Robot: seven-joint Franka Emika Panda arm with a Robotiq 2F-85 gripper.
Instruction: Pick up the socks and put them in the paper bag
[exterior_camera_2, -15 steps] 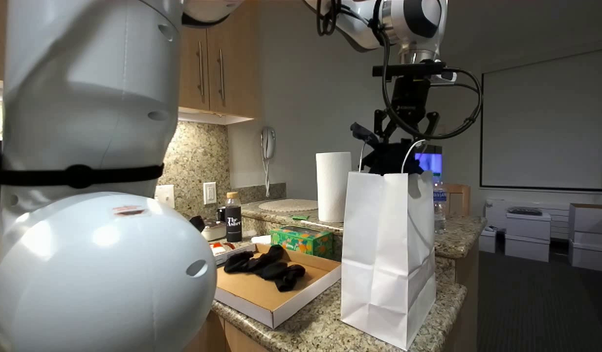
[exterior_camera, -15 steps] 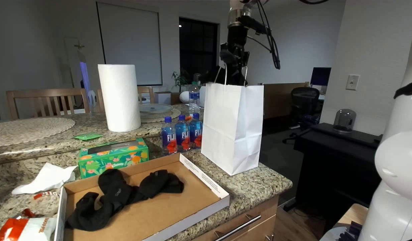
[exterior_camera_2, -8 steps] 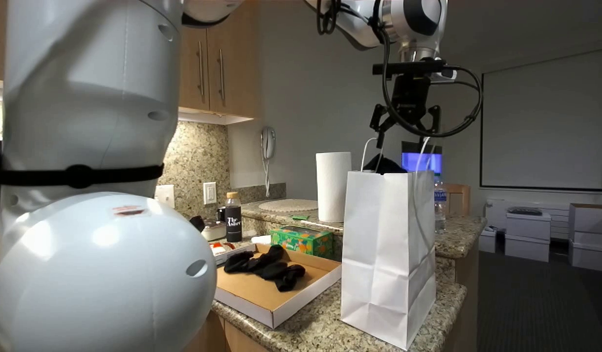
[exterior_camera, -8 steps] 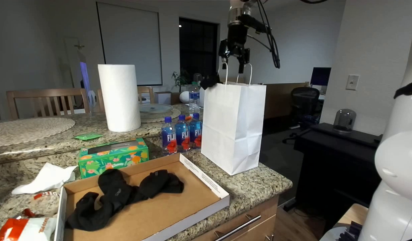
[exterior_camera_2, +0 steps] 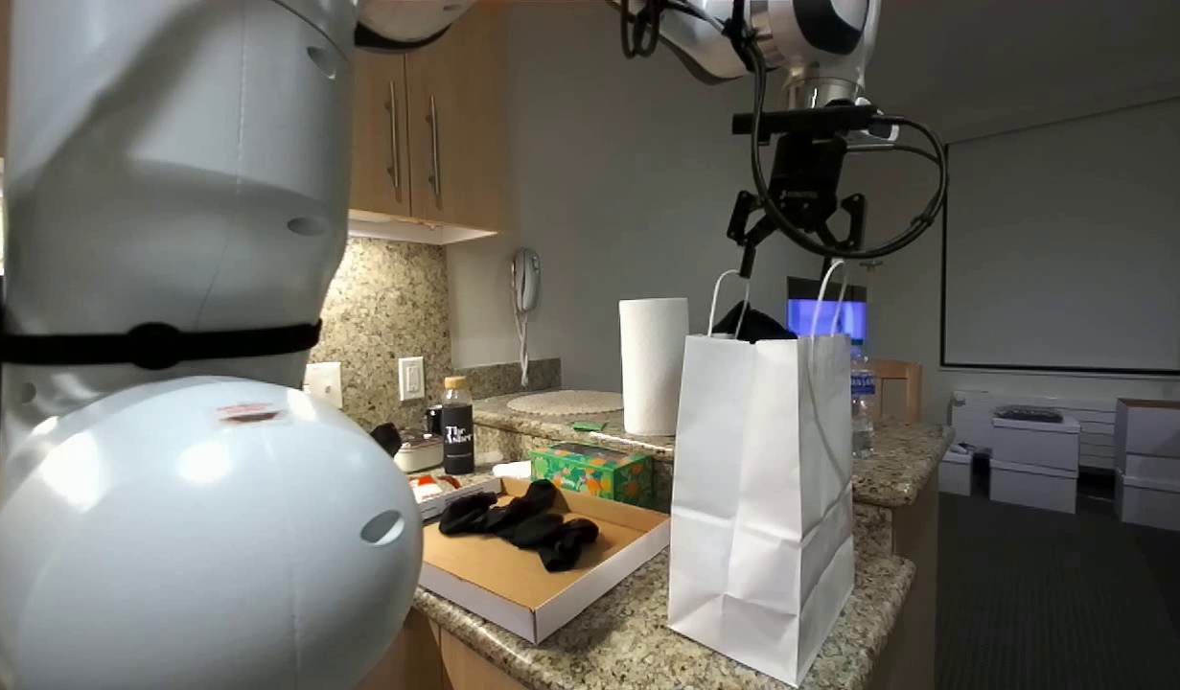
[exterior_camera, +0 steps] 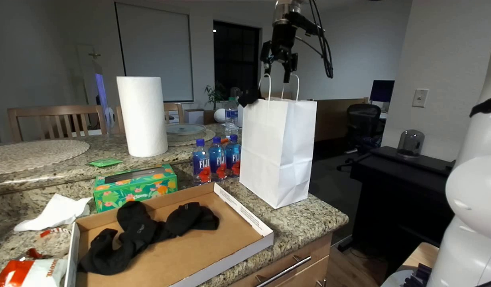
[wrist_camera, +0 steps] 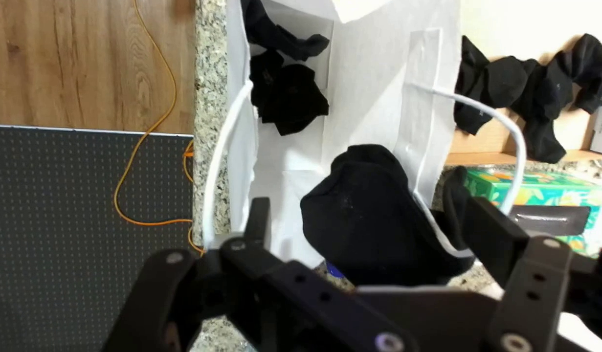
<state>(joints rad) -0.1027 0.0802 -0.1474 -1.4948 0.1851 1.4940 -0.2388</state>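
The white paper bag (exterior_camera: 275, 155) stands upright on the counter with both handles up. One black sock (wrist_camera: 359, 210) hangs over the bag's rim, part inside and part outside; its outer end (exterior_camera: 251, 97) shows in an exterior view. Deeper in the bag lie more black socks (wrist_camera: 291, 98). A tangled group of black socks (exterior_camera: 139, 231) rests in the shallow cardboard box, also visible in the wrist view (wrist_camera: 506, 83). Just above the bag's opening, level with the handle tops, my gripper (exterior_camera_2: 787, 266) is open, its fingers wide apart and holding nothing.
The cardboard box (exterior_camera: 245, 239) sits beside the bag. Behind are three water bottles (exterior_camera: 217, 159), a green tissue box (exterior_camera: 137, 187) and a paper towel roll (exterior_camera: 143, 117). The bag stands close to the counter's edge (exterior_camera: 333, 217). Its handles (wrist_camera: 227, 142) rise near my fingers.
My gripper has opened and let go of a black sock, which now drapes over the bag's rim. The arm has risen slightly. The socks in the box have not moved.
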